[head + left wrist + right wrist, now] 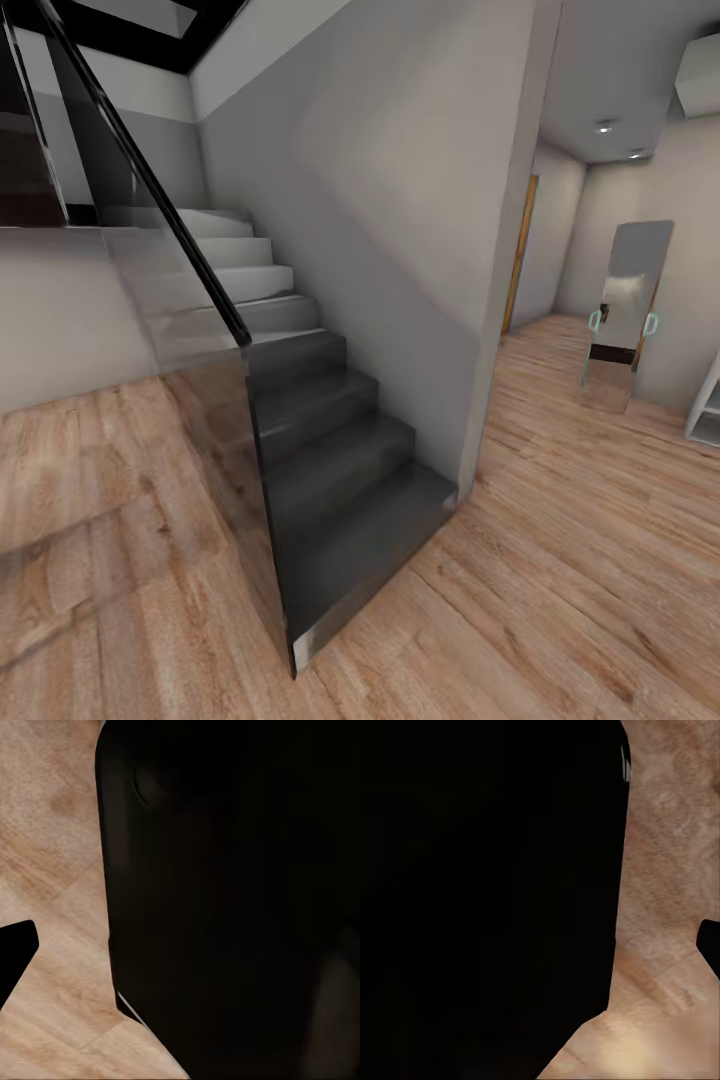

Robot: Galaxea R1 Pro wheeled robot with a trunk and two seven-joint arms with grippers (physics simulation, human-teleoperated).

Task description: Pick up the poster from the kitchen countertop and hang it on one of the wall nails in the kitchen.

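Warm wooden floor (pixel 600 560) spreads out ahead of me, its planks running off to the right into a corridor. Straight in front rises a dark grey staircase (pixel 330 450), its lower steps glossy and nearly black, the upper ones paler as they climb to the far left. A glass balustrade (pixel 220 440) with a black handrail (pixel 150 190) guards its left side. A plain grey wall (pixel 400 250) closes the stairs on the right. Farther right, down the corridor, a tall leaning mirror (pixel 625 310) stands on the floor against the far wall, and beyond it a wooden door edge (pixel 520 250) shows.

The poster, the countertop and the nails are not in front of me here.

From my left wrist I see a big black body (pixel 232 900) of my own, close up, over the wooden planks (pixel 52 870). From my right wrist a similar black mass (pixel 487 892) sits beside the same floor (pixel 667 907). I cannot tell whether my fingers on either side are spread or pressed together.
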